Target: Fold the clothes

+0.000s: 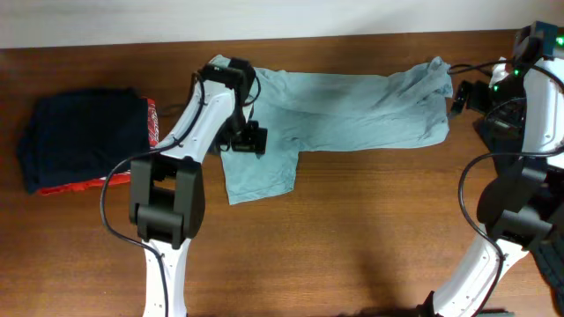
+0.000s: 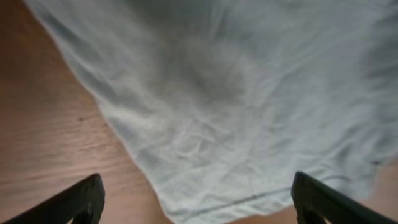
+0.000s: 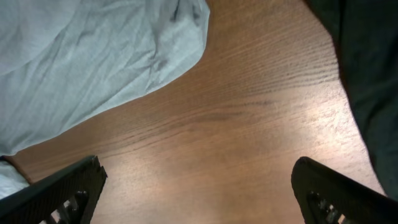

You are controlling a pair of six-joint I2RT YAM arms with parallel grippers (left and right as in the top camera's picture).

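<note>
The clothes, a pale grey-blue T-shirt [image 1: 352, 106], lie spread and wrinkled across the back of the wooden table, with one part hanging toward the front at the left [image 1: 260, 176]. My left gripper [image 1: 245, 141] hovers over that left part. In the left wrist view the left gripper [image 2: 199, 208] is open above the shirt's hem [image 2: 236, 124], its fingers wide apart and nothing between them. My right gripper [image 1: 460, 97] is at the shirt's right end. It [image 3: 199, 199] is open over bare wood, with the shirt's edge [image 3: 93, 62] up and to the left.
A folded stack of navy and red garments [image 1: 84, 141] sits at the table's left. A dark loose garment [image 3: 367, 74] lies to the right of the right gripper. The table's back edge [image 1: 132, 46] meets a white wall.
</note>
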